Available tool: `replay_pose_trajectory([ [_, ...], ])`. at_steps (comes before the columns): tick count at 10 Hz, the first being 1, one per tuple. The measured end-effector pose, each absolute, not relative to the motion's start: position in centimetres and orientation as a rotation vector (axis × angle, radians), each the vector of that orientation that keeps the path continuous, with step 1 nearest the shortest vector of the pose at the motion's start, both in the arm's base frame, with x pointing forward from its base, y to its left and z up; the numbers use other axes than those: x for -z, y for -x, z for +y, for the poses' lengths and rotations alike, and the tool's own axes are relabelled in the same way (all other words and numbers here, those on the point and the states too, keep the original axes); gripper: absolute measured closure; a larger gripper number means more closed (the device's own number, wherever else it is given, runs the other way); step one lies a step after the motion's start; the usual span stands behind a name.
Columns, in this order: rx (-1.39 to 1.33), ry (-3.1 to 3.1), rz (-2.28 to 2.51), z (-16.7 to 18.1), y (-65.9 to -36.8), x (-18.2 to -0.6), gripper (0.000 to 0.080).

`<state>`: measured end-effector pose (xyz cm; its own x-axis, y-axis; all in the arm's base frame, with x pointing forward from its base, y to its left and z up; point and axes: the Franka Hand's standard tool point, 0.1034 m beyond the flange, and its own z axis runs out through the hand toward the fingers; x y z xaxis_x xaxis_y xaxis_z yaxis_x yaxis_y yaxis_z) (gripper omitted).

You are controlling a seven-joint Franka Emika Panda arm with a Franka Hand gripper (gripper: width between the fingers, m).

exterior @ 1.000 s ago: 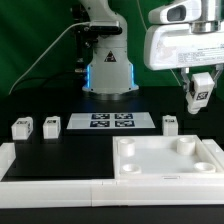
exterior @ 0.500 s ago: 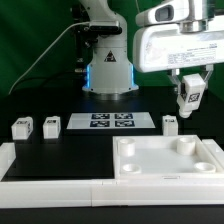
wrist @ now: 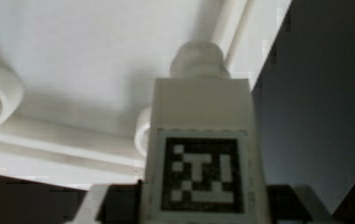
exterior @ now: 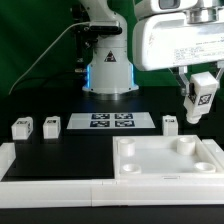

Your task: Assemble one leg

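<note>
My gripper point(exterior: 201, 108) is shut on a leg point(exterior: 203, 95), a small white block peg with a black-and-white tag, and holds it in the air above the far right corner of the large white tray piece point(exterior: 150, 170). In the wrist view the held leg point(wrist: 202, 140) fills the middle, its tag facing the camera and its round tip pointing at the tray point(wrist: 85, 60) below. Three more legs lie on the black table: two at the exterior view's left point(exterior: 22, 128) point(exterior: 51, 125) and one point(exterior: 170, 124) just behind the tray.
The marker board point(exterior: 110, 122) lies in the middle of the table in front of the arm's base point(exterior: 108, 75). A white raised border point(exterior: 50, 190) runs along the table's near edge. The tray has round corner recesses point(exterior: 184, 149).
The gripper with the leg has moved closer to the exterior view's camera, and the leg is now tilted a little.
</note>
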<state>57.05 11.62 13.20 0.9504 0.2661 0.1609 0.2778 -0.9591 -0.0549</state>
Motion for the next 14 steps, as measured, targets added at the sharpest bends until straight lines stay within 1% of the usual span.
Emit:
replay_pose_trajectory([
  [1,0.304,3.024,-0.418,11.5,-57.4,-13.2,0.0505],
  [2,0.318,3.023,-0.417,11.5,-57.3,-13.1,0.0505],
  [3,0.448,3.011,-0.420,11.3,-58.1,-13.4,0.0505],
  [4,0.648,2.988,-0.423,10.8,-58.2,-13.4,0.0505],
  [5,0.787,2.969,-0.418,10.2,-57.8,-13.1,0.0505],
  [6,0.764,2.975,-0.424,10.1,-57.5,-12.6,0.0505],
  [8,0.785,2.972,-0.458,10.0,-58.8,-13.0,0.0505],
  [11,0.790,2.971,-0.459,10.0,-58.7,-12.9,0.0505],
  [12,0.842,2.962,-0.456,9.8,-58.8,-12.9,0.0505],
  [14,0.855,2.960,-0.458,9.8,-58.9,-12.9,0.0505],
])
